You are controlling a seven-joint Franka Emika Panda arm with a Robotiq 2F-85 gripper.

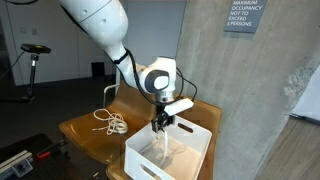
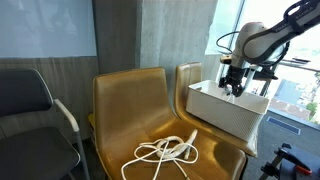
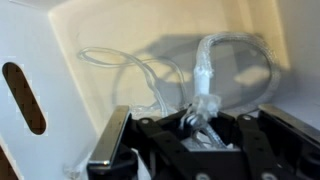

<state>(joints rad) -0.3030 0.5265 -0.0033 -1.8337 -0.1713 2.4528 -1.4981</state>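
My gripper (image 1: 160, 124) hangs over a white plastic bin (image 1: 140, 158) and is shut on a clear, translucent cable (image 3: 204, 76). In the wrist view the cable's white stretch sticks up from between the fingers, and its loops lie on the bin floor (image 3: 120, 65). In an exterior view the gripper (image 2: 233, 89) sits just above the bin's rim (image 2: 215, 92). A second, white cable (image 1: 110, 123) lies coiled on the tan chair seat, apart from the gripper; it also shows in the other exterior view (image 2: 168, 152).
The bin stands on a tan double chair (image 2: 130, 110) against a concrete wall. A grey chair (image 2: 30, 110) stands beside it. A handle slot (image 3: 24, 97) is cut in the bin's side wall. A window is behind the arm.
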